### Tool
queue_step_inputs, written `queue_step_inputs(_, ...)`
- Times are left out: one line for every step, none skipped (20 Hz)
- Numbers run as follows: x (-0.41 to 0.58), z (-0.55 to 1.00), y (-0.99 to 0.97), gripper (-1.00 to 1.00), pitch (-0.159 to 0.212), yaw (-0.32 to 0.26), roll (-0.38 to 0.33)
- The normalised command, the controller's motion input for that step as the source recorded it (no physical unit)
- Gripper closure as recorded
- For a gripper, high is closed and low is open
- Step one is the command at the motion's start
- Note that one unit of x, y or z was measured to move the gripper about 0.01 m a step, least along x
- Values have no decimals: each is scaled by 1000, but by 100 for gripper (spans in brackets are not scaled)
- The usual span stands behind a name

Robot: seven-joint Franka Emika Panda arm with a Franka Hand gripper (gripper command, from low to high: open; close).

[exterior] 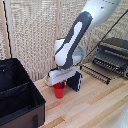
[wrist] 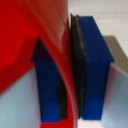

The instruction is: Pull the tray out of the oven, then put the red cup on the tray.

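The red cup (exterior: 59, 91) stands upright near the middle of the wooden table (exterior: 95, 107); whether its base touches the wood I cannot tell. My gripper (exterior: 60, 85) comes down on it from above. In the wrist view the red cup wall (wrist: 55, 45) runs between the two blue finger pads (wrist: 92, 65), and my gripper (wrist: 70, 75) is shut on that wall. The oven (exterior: 114, 52) sits at the exterior view's right. The tray (exterior: 95, 72), a dark wire grid, sticks out of its front toward the cup.
A large black fabric case (exterior: 17, 95) fills the exterior view's left. A dark blue slab (exterior: 76, 81) stands just beside the cup on the oven side. Something white with yellow (exterior: 49, 78) shows behind the gripper. A woven screen (exterior: 35, 30) backs the table.
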Motion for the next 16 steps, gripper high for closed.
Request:
queue_step_inputs(169, 534, 197, 100, 0, -270, 0)
queue_step_inputs(209, 583, 180, 100, 0, -262, 0)
queue_step_inputs(257, 649, 114, 100, 0, -264, 0)
queue_step_inputs(277, 671, 97, 100, 2, -261, 0)
queue_step_inputs(311, 709, 74, 100, 15, -259, -8)
queue_step_inputs(326, 740, 63, 100, 19, -257, -27)
queue_step_inputs(337, 760, 49, 100, 19, -258, -47)
queue_step_inputs(366, 783, 20, 100, 31, -249, -46)
queue_step_inputs(371, 831, 11, 100, 36, -244, -52)
queue_step_inputs(391, 889, 0, 100, 49, -234, -49)
queue_step_inputs(406, 914, 0, 100, 52, -230, -63)
queue_step_inputs(420, 931, 0, 100, 54, -227, -75)
queue_step_inputs(420, 929, 0, 100, 50, -228, -81)
queue_step_inputs(411, 920, 0, 100, 47, -231, -86)
queue_step_inputs(400, 906, 0, 100, 43, -237, -96)
queue_step_inputs(377, 883, 0, 100, 36, -245, -112)
